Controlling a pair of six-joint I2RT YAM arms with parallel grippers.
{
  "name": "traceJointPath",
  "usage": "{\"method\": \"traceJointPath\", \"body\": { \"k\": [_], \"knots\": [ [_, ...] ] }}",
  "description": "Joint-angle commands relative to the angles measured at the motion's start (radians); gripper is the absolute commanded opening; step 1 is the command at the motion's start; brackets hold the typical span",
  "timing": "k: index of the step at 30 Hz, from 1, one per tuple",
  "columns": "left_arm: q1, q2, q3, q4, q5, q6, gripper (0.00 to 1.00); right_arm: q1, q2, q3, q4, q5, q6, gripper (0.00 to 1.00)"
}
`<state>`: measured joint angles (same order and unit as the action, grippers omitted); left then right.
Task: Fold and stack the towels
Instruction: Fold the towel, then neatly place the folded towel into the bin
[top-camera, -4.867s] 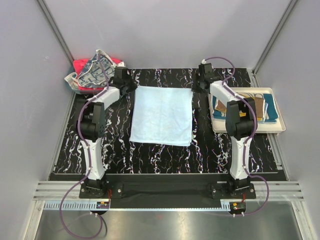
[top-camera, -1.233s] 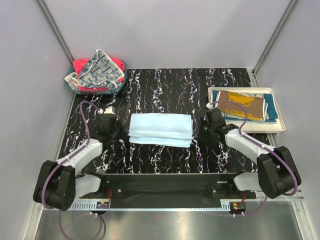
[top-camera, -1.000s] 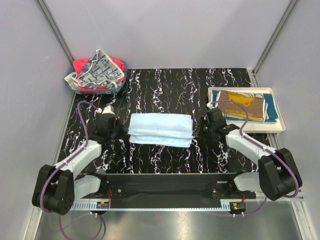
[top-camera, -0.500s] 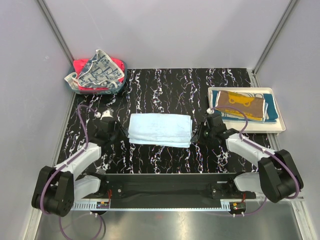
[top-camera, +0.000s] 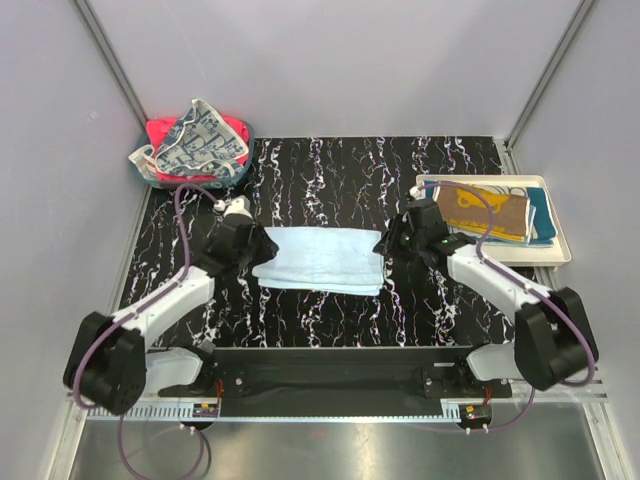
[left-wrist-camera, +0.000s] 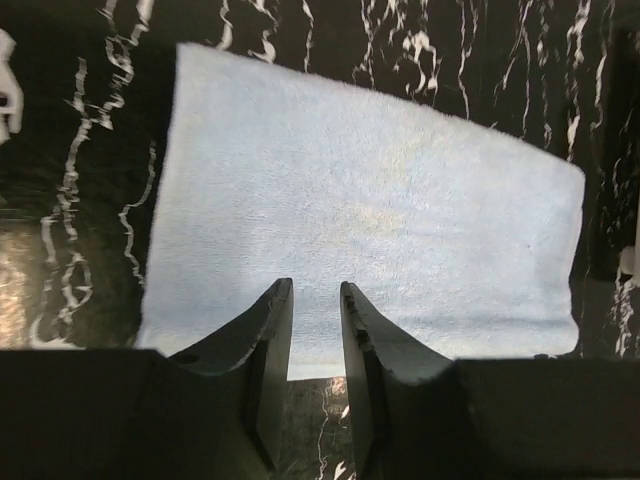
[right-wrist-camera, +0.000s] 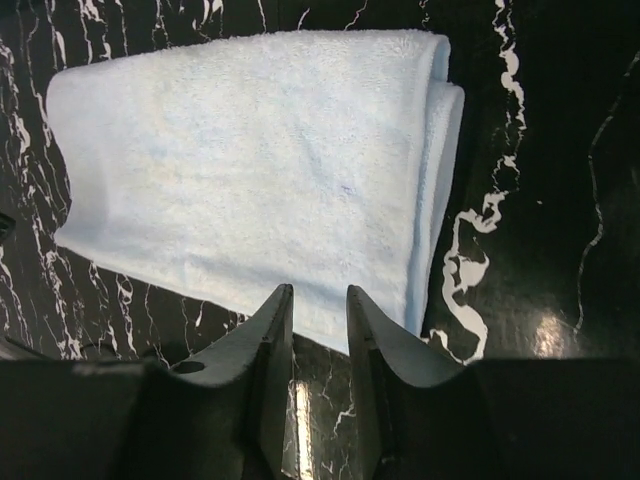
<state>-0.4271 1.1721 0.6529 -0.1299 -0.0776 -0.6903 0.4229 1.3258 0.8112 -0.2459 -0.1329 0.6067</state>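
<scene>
A light blue towel (top-camera: 320, 259) lies folded into a flat band mid-table; it also shows in the left wrist view (left-wrist-camera: 370, 210) and the right wrist view (right-wrist-camera: 250, 160), its folded layers at the right end. My left gripper (top-camera: 247, 246) hovers over the towel's left end, jaws a narrow gap apart and empty (left-wrist-camera: 312, 292). My right gripper (top-camera: 390, 241) hovers over the right end, jaws likewise narrowly apart and empty (right-wrist-camera: 318, 292). A white towel with dark blue print (top-camera: 195, 138) lies on a red-pink one (top-camera: 160, 130) at the back left. A mustard-brown towel (top-camera: 480, 205) lies on a teal one (top-camera: 540, 212).
The teal plastic bin (top-camera: 238, 165) holding the crumpled towels stands at the back left corner. The cream tray (top-camera: 552, 256) with the folded stack is at the right edge. Grey walls close in the black marbled table (top-camera: 330, 170) on three sides.
Both grippers have moved inward and away from the bases, from beside the towel's ends to over them. The towel now lies flatter, its layers closed up.
</scene>
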Motion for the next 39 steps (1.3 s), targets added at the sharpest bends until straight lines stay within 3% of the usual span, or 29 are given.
{"method": "traceJointPath", "body": {
  "k": [1, 9, 16, 21, 23, 30, 35, 39],
  "knots": [
    [-0.035, 0.096, 0.01, 0.084, 0.001, -0.025, 0.3, 0.023, 0.091, 0.011, 0.081, -0.016, 0.028, 0.34],
    [-0.058, 0.166, -0.163, 0.203, 0.048, -0.064, 0.28, 0.056, 0.098, -0.202, 0.194, -0.048, 0.088, 0.33],
    [-0.065, 0.118, -0.253, 0.224, 0.044, -0.089, 0.28, 0.059, -0.062, -0.294, 0.119, -0.004, 0.114, 0.36],
    [-0.065, 0.077, -0.199, 0.144, 0.044, -0.061, 0.28, 0.057, -0.152, -0.172, -0.018, 0.119, 0.088, 0.54],
    [-0.065, 0.038, -0.168, 0.133, 0.044, -0.052, 0.28, 0.057, -0.14, -0.129, -0.075, 0.179, 0.058, 0.56],
    [-0.068, -0.077, -0.038, -0.034, 0.071, -0.028, 0.29, 0.054, 0.134, 0.02, -0.066, 0.205, 0.025, 0.56],
    [-0.067, -0.149, 0.039, -0.12, 0.094, 0.017, 0.3, 0.056, 0.207, 0.028, -0.032, 0.196, 0.044, 0.54],
    [-0.067, -0.199, 0.083, -0.186, 0.11, 0.04, 0.31, 0.062, 0.17, -0.004, -0.046, 0.222, 0.041, 0.56]
  ]
}}
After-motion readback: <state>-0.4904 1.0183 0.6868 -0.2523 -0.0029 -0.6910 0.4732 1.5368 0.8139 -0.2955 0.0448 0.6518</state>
